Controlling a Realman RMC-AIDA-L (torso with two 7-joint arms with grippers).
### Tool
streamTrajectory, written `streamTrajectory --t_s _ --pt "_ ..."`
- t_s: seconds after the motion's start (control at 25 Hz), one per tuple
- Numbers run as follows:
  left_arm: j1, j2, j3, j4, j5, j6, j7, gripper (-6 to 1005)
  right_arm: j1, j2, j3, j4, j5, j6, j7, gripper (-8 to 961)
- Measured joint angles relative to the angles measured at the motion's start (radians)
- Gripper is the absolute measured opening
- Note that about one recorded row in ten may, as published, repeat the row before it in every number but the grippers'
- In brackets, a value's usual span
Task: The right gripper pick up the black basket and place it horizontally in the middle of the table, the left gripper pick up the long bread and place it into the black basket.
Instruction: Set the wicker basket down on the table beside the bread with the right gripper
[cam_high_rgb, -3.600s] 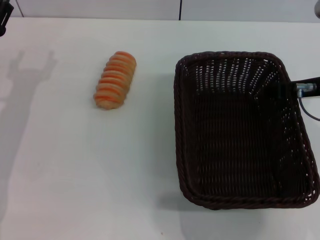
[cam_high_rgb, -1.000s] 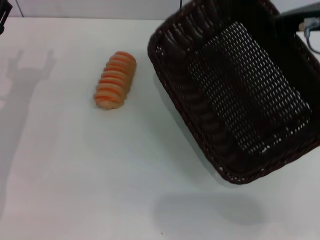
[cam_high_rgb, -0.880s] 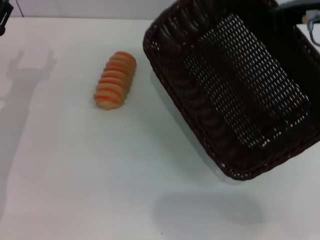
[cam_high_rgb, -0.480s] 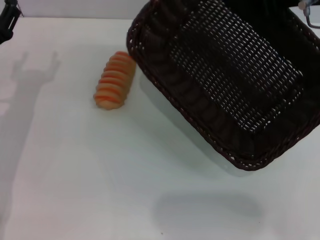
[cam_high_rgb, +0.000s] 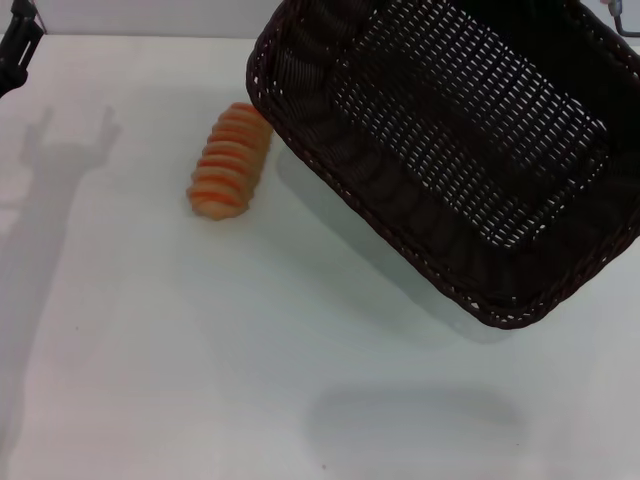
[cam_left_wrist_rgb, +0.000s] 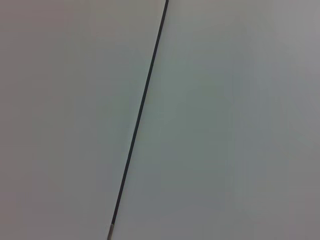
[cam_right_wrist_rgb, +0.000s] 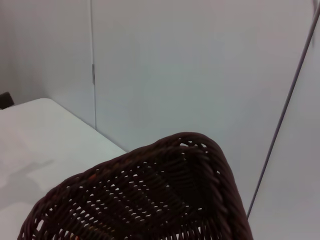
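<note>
The black basket (cam_high_rgb: 440, 150) hangs tilted above the table (cam_high_rgb: 150, 350), turned at an angle, and its shadow lies on the tabletop below. My right gripper holds it at its far right rim, where only a grey cable (cam_high_rgb: 630, 25) shows at the picture's edge. In the right wrist view the basket's braided rim (cam_right_wrist_rgb: 190, 145) fills the lower part. The long bread (cam_high_rgb: 230, 162) lies on the table at the left, its far end just under the basket's corner. My left gripper (cam_high_rgb: 20, 45) hovers at the far left corner, and its shadow shows two spread fingers.
A white wall with a dark vertical seam (cam_left_wrist_rgb: 140, 115) fills the left wrist view. The same kind of panelled wall (cam_right_wrist_rgb: 200, 65) stands behind the table's far edge in the right wrist view.
The basket has risen off the table at the right, swung left and away, and turned at an angle. The left gripper has edged a little into view. The bread has not moved.
</note>
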Motion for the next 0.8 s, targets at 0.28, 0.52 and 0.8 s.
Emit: streamTrajectory --t_s 0.28,0.52,0.8 --pt "-0.004 0.001 -0.003 -0.001 0.0 0.0 -0.006 858 0.006 0.002 0.003 0.005 0.005 0.046 -0.001 164" --pt "-0.004 0.002 -0.003 -0.009 0.003 -0.005 -0.001 857 0.032 0.0 0.013 0.006 0.045 0.096 -0.011 164" --pt "0.012 0.003 -0.003 -0.026 0.003 -0.006 -0.005 856 0.053 0.003 0.005 -0.001 0.064 0.107 -0.029 164"
